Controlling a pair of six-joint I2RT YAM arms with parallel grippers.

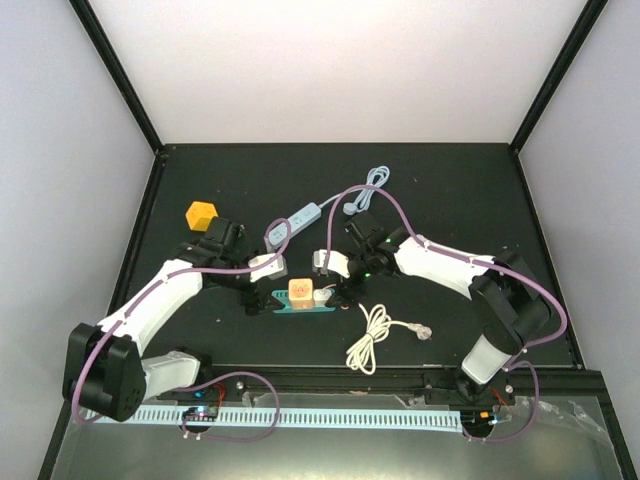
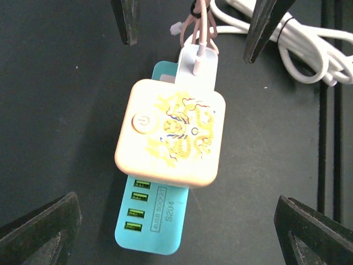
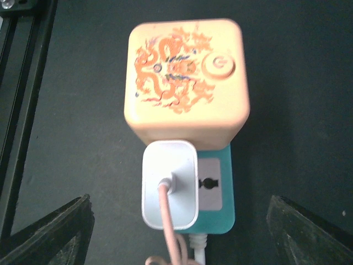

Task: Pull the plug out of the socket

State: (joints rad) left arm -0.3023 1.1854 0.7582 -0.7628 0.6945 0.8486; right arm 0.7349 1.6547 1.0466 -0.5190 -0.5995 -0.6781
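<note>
**Both grippers open over the socket, plug not yet pulled**

Left gripper (image 2: 176,201): jaws spread wide, nothing held. Its fingers (image 2: 41,232) straddle the USB end of the teal socket strip (image 2: 171,237) without touching it.

Right gripper (image 3: 179,200): also wide apart and empty, with fingers (image 3: 52,234) either side of the plug end.

Plug (image 3: 185,193): white, seated in the strip and butted against the orange cube (image 3: 185,80), which has a dragon print and a power button. A pink cable (image 3: 168,237) runs from the plug toward the right wrist. There is a free outlet (image 3: 209,185) just beside the plug.

The strip lies flat on the black table (image 1: 450,190), between the two wrists. A coiled white cable (image 1: 370,340) is near it on the right-arm side. A grey power strip (image 1: 295,222) and a yellow block (image 1: 202,214) sit farther back.
</note>
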